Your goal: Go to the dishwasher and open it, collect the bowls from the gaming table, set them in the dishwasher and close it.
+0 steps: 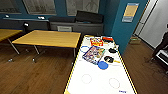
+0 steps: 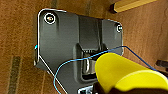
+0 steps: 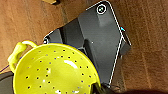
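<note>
Head view: the gaming table (image 1: 100, 80), a long rectangular worktop with a pale glossy surface, yellow edging and thin printed circles, carries a flat round bright blue bowl (image 1: 102, 65), a colourful printed box (image 1: 93, 54), a red-and-yellow box (image 1: 96, 41), a blue ring (image 1: 84, 49) and several small dark objects; the print on the boxes is too blurred to read. Beside it stands a rectangular yellow-wood table (image 1: 50, 38) on thin metal legs over a dark plank wooden floor (image 1: 32, 72), with teal walls behind and a pale poster (image 1: 130, 11) on the wall, its text illegible. Left wrist view: a smooth yellow-green bowl (image 2: 127, 75) seen edge-on lies at the left gripper, with a thin blue cable (image 2: 75, 61) looping across the dark plate; whether the jaws are clamped on the bowl cannot be told. Right wrist view: a yellow-green perforated bowl (image 3: 55, 72), glossy plastic with a looped handle, sits close to the right gripper above the wood floor; the jaws' state cannot be told.
</note>
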Controlling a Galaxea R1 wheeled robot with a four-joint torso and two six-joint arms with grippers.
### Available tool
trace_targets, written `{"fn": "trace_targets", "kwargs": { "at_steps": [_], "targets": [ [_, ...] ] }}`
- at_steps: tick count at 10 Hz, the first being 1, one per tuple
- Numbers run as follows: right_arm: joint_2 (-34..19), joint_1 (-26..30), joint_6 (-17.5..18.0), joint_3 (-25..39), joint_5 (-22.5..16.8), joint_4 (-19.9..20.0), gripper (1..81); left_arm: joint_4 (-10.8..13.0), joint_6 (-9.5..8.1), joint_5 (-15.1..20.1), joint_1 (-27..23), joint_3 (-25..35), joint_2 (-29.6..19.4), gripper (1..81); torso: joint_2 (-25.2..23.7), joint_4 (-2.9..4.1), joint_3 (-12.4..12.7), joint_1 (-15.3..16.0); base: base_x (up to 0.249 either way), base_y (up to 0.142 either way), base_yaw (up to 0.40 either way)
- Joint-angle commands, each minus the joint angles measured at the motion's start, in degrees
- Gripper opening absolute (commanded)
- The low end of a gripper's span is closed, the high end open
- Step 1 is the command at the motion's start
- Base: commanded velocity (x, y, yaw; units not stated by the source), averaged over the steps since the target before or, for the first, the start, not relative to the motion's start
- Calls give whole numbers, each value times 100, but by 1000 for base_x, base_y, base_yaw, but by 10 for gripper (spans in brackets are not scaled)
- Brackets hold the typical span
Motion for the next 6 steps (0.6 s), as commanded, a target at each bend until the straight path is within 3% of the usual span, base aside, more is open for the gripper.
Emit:
{"fn": "trace_targets", "kwargs": {
  "at_steps": [1,2,6],
  "targets": [
    [-205,65,-15,-19,-334,-83,10,-33,187,180,76,-344,171,10,0,0,274,2,0,0,0],
    [-161,47,-15,-117,-334,-83,10,-33,205,163,181,-599,321,10,0,0,118,-2,0,0,0],
    [182,38,-24,-670,-343,-276,10,-51,231,136,384,-1958,1188,10,-9,0,230,-13,0,0,0]
  ]
}}
